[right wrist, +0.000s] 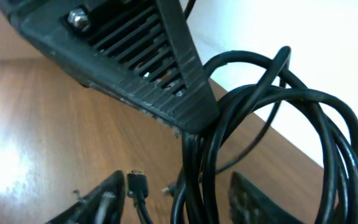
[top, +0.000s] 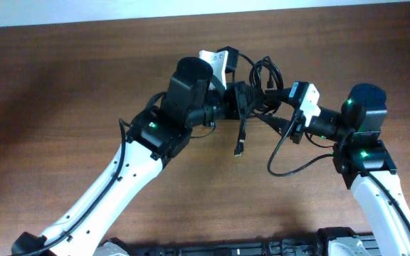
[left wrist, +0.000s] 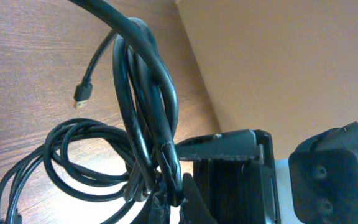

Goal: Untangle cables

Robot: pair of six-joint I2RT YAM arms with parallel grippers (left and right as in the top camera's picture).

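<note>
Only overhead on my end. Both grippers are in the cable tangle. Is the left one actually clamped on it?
Observer: Yes. The left wrist view shows the left gripper shut on several strands of the cables at once, not on one cord.
Operator: And the right?
Observer: The right wrist view shows the right gripper open. Its fingers stand on either side of the strands, with a gap on each side.
Operator: Any loose end near it?
Observer: A small plug shows just inside one finger in that view, not gripped.
</note>
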